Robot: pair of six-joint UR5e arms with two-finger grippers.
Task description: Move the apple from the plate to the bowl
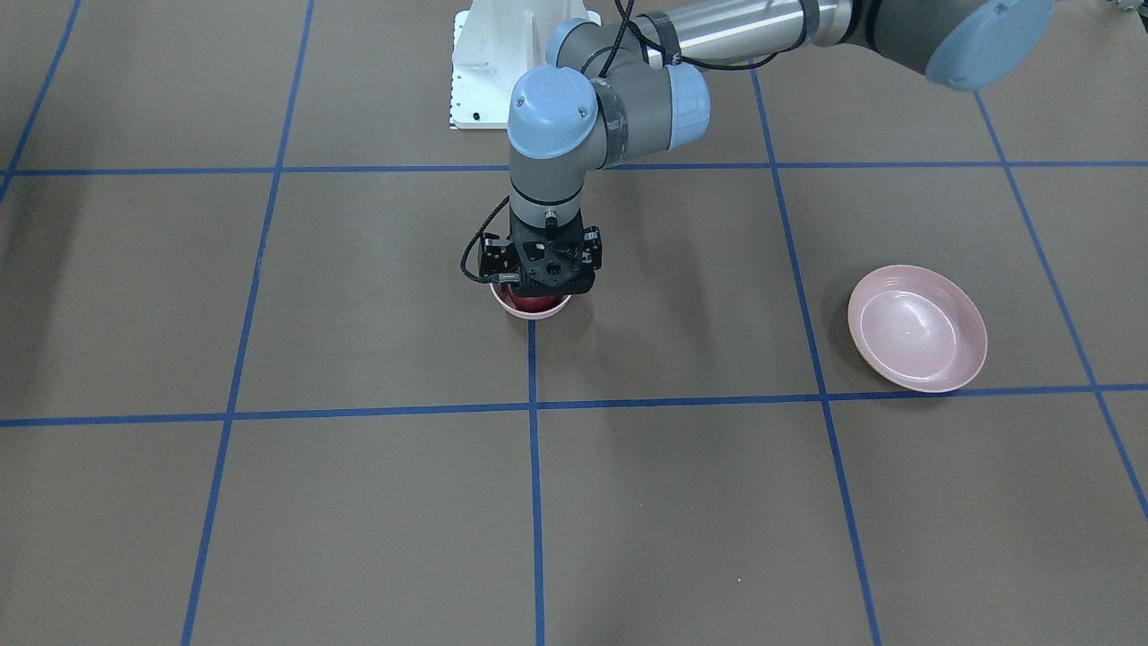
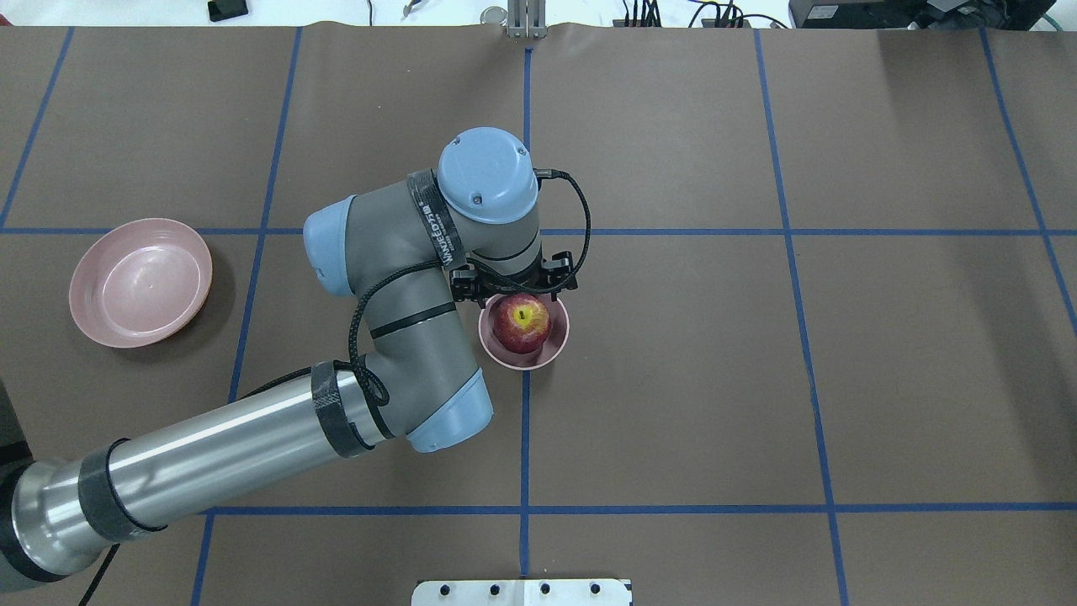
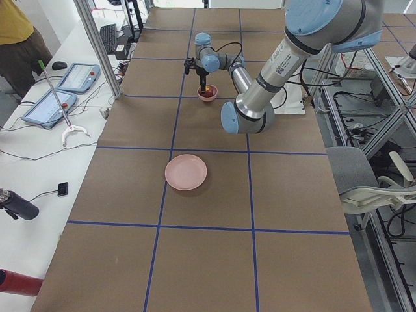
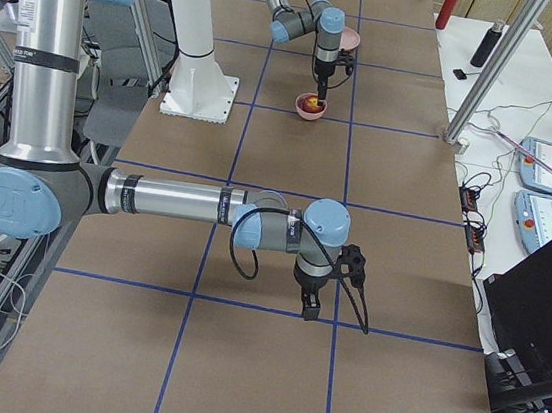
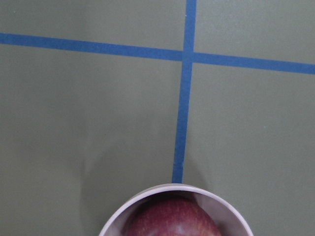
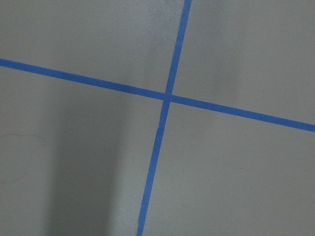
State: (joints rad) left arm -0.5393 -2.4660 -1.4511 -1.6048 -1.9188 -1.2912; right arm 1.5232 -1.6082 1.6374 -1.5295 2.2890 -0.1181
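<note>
Apple [image 2: 522, 324] sits low in the bowl [image 2: 557, 347], centre of the overhead view, yellow stem patch facing up. Plate [image 2: 139, 282] lies far left of that view, well apart. Left hand [image 1: 538, 285] hangs right above the bowl, and the wrist blocks its fingers, so you can't tell if it grips the apple or has let go. Looks like the release step, task approx. done. To do it well, make sure the fingers are fully spread before lifting straight up w/o sideways drift. The bowl's barely wider than the apple and could tip or slide on the bench [image 2: 757, 379]. Right hand [image 4: 308, 306] hovers low, lower centre of the right-side view. It's empty, but can't tell if it's open or closed.
</note>
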